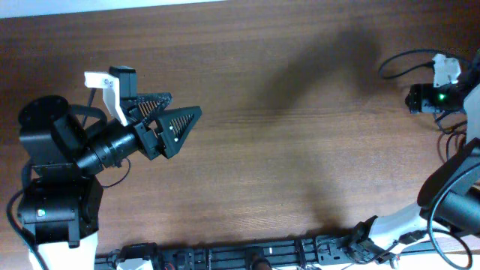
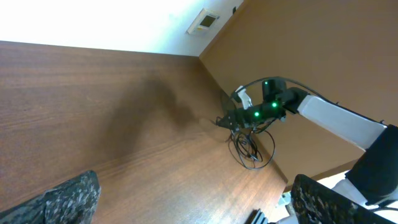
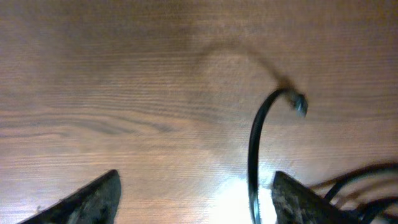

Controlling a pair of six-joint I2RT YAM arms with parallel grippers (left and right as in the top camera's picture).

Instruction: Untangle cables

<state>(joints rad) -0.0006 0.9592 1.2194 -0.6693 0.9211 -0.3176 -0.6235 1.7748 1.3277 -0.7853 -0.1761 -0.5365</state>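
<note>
The cables (image 2: 252, 149) lie as a small tangle of thin black loops at the table's far right, seen from the left wrist view. In the overhead view one loop (image 1: 397, 63) curves out beside my right gripper (image 1: 416, 97). That gripper (image 3: 196, 186) is open and low over the table. One black cable (image 3: 254, 155) with a small plug end (image 3: 299, 103) runs between its fingers, close to the right finger. More strands (image 3: 364, 180) lie at the lower right. My left gripper (image 1: 186, 103) is open and empty, far from the cables; its fingers also show in its own wrist view (image 2: 193, 193).
The brown wooden table (image 1: 285, 150) fills the overhead view. A black rail with fittings (image 1: 262, 255) runs along the front edge. The arm bases stand at the left (image 1: 52, 202) and right (image 1: 457, 195). A brown wall panel (image 2: 311, 43) rises behind the right arm.
</note>
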